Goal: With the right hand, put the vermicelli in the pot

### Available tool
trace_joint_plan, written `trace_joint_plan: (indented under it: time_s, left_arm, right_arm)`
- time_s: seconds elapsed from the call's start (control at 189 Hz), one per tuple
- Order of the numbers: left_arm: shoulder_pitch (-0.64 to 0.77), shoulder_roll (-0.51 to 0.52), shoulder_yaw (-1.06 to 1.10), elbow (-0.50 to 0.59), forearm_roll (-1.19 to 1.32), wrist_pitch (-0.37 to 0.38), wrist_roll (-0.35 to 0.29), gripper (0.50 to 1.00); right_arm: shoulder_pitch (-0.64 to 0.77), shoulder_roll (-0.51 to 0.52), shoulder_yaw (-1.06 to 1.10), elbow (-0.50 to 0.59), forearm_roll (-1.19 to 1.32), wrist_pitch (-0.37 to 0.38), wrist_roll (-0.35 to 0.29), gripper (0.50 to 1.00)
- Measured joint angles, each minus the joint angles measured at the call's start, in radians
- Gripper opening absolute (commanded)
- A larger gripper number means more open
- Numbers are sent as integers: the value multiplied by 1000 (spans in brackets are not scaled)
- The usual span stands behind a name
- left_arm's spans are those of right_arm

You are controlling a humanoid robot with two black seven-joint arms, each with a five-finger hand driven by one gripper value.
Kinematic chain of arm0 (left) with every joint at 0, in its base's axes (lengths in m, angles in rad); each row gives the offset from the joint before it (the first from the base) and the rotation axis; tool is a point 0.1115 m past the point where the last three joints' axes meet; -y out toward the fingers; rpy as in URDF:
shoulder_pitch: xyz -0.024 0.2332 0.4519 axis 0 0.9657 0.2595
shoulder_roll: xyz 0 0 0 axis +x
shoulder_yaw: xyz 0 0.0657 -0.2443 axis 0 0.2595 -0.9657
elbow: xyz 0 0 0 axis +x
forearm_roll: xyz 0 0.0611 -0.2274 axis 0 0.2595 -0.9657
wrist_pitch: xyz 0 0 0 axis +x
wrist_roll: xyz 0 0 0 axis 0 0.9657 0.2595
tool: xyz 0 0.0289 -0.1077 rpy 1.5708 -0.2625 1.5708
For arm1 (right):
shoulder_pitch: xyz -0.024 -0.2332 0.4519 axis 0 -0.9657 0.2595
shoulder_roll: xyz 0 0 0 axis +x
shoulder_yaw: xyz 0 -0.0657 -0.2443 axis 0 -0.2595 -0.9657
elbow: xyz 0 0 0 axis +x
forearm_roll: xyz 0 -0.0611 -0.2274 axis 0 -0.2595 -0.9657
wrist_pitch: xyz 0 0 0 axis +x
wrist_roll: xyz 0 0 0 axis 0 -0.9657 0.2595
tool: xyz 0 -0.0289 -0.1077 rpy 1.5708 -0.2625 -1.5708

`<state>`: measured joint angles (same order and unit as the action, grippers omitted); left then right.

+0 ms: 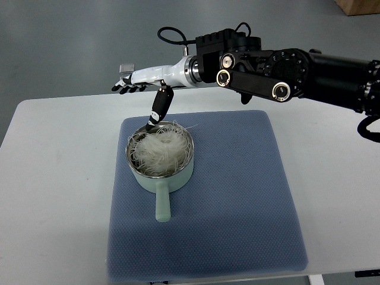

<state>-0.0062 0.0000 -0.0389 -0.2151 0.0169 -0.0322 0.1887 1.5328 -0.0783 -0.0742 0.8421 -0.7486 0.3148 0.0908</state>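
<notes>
A pale green pot (161, 178) with a short handle toward me stands on the blue mat (237, 196). White vermicelli (160, 148) fills it as a loose nest, a few strands hanging over the rim. My right hand (139, 80) hovers above and behind the pot, its arm reaching in from the right. The fingers (124, 86) stretch out flat to the left and the thumb (160, 107) points down toward the pot's back rim. Nothing is in the hand.
The mat lies on a white table (53, 178) whose far edge runs just below the hand. Grey floor lies beyond. A cardboard box corner (359, 6) shows at the top right.
</notes>
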Motion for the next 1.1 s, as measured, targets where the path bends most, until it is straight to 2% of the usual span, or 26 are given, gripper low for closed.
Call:
trace_joint_plan:
  time_s: [0.174,0.322,0.459,0.554,0.639,0.834,0.961,1.098]
  left_arm:
    - [-1,0,0,-2,0,0,0,1000]
    - [-1,0,1,-3,0,0,0,1000]
    - [0,0,2,-4,0,-1,0,1000]
    - [-1,0,2,-4,1,-2,0,1000]
    - [-1,0,2,-4,1,-2,0,1000]
    - [-1,0,2,-4,2,-2,0,1000]
    - [-1,0,3,-4,2,-2,1,1000]
    - [-1,0,3,-6,3,-3,1,1000]
  right_arm:
    - [-145,-126,239,0,0,-10,5,930]
    - [-363,-184,532,0,7,-24,10,930]
    - [-577,-157,836,0,82,-66,12,930]
    - [-697,-94,1017,-6,178,-87,17,930]
    - [-780,-39,1135,-25,280,-103,49,928]
    - [-856,8,1234,-123,518,-104,168,928]
    - [-859,20,1237,-195,620,-93,185,930]
    - [-859,23,1232,-212,644,-85,186,928]
